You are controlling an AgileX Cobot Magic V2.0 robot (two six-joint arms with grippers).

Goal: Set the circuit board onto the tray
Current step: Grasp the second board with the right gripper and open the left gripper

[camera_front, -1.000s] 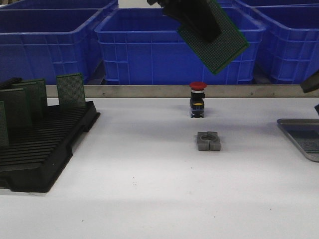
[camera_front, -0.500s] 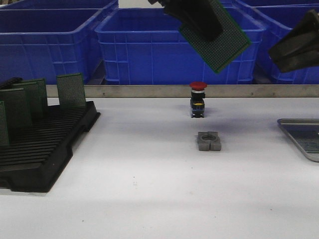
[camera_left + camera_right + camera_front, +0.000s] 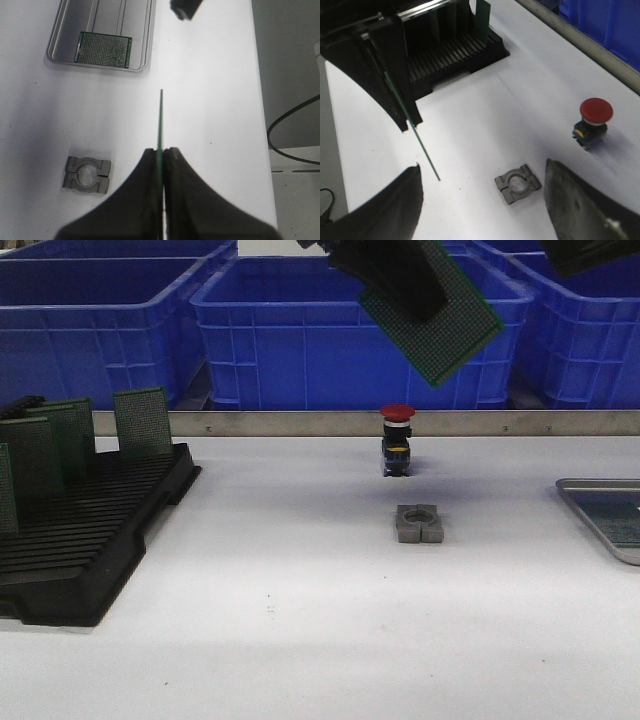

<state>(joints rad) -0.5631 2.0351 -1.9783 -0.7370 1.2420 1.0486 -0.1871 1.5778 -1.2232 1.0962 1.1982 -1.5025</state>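
Left claw [image 3: 161, 165] clamped on circuit board [image 3: 432, 322] at top centre, right claw [image 3: 482, 200] spread apart, tray [image 3: 590, 502] at right edge.

Three blue crates [image 3: 340, 330] line the far edge. One black slotted rack [image 3: 90, 540] at the left carries five upright green boards [image 3: 142, 422]. One more circuit board [image 3: 440, 325] hangs in the air, and another [image 3: 104, 48] lies in the single tray [image 3: 59, 35]. One red push-button [image 3: 397, 440], one grey clamp block [image 3: 419, 524].
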